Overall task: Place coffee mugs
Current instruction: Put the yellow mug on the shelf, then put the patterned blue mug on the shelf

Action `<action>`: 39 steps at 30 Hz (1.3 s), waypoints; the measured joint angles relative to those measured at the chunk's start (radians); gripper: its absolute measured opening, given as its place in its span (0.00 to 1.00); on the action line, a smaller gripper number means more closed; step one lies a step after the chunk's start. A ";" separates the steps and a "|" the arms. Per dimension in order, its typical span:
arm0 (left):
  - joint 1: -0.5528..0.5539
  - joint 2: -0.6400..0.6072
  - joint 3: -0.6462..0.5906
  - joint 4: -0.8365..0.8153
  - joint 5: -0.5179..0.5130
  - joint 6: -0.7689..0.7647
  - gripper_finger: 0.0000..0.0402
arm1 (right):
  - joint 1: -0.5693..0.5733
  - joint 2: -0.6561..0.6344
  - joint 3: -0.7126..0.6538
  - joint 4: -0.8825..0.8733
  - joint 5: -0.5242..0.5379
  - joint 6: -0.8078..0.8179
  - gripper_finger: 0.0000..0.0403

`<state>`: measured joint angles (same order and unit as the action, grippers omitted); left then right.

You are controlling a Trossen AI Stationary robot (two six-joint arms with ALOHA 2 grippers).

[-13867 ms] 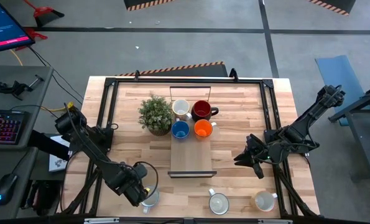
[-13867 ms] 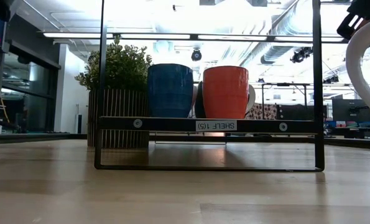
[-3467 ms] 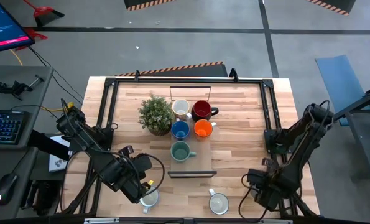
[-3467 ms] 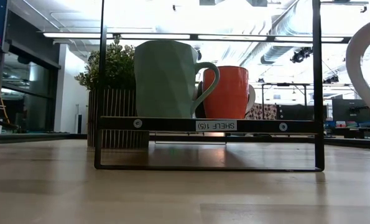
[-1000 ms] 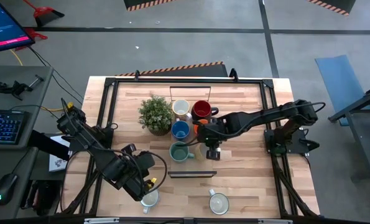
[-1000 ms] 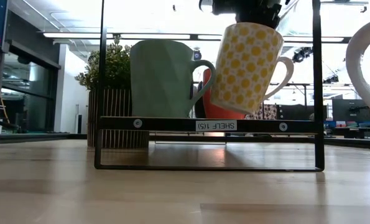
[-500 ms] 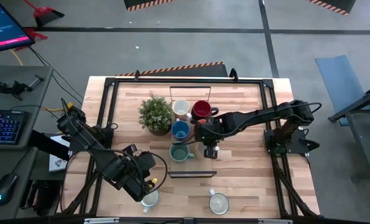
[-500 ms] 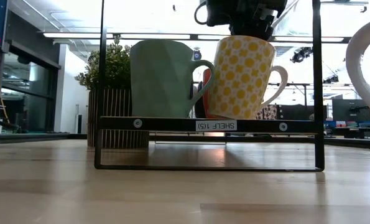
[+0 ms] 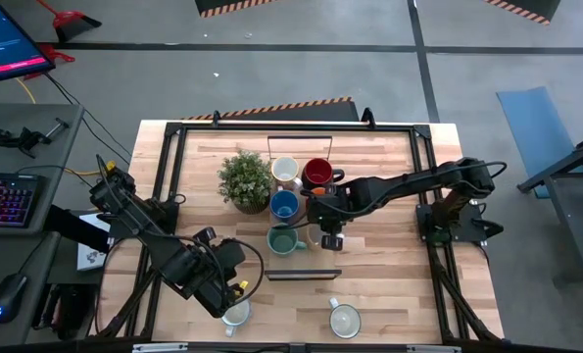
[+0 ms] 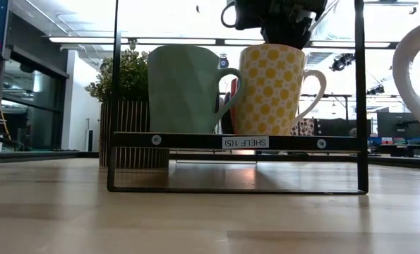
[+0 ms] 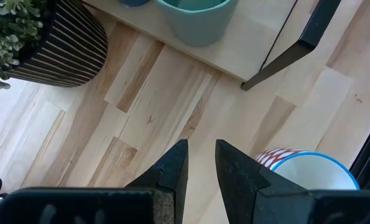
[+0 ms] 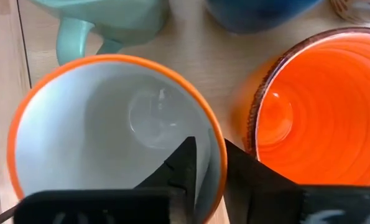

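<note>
Right gripper (image 12: 204, 163) reaches over the shelf (image 10: 238, 142) and pinches the rim of the dotted mug (image 10: 271, 89): one finger inside the cup, one outside, closed on the wall.

Change: a second ago this mug hung tilted above the shelf; half a second ago it was nearly straight; now it stands upright with its base level with the shelf front, just right of the teal mug (image 10: 185, 88), handle to the right. Judgement: the mug is set down or all but, and release comes next. Contact of base with board is hidden behind the shelf's front bar.

On the shelf in the high view: white mug (image 9: 285, 171) and red mug (image 9: 317, 174) at the far end, blue mug (image 9: 284, 204) nearer. The orange mug (image 12: 321, 112) sits just beyond the dotted one; in the high view the arm covers it.

Left gripper (image 11: 201, 163) hovers over the near-left table, fingers slightly apart, empty, near a blue-rimmed mug (image 11: 310, 176) cut off by the frame. Another white mug (image 9: 345, 319) waits at the near edge. At the low view's right edge, a big white handle, mug unseen.
</note>
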<state>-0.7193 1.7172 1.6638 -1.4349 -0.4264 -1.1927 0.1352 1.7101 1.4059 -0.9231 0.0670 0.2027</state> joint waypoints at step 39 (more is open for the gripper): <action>0.000 0.000 0.000 0.039 -0.022 -0.008 0.18 | 0.476 -0.408 -0.011 -0.206 0.097 0.543 0.17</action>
<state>-0.7197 1.7172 1.6638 -1.3958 -0.4489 -1.2011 0.6108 1.3025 1.3946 -1.1289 0.1645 0.7457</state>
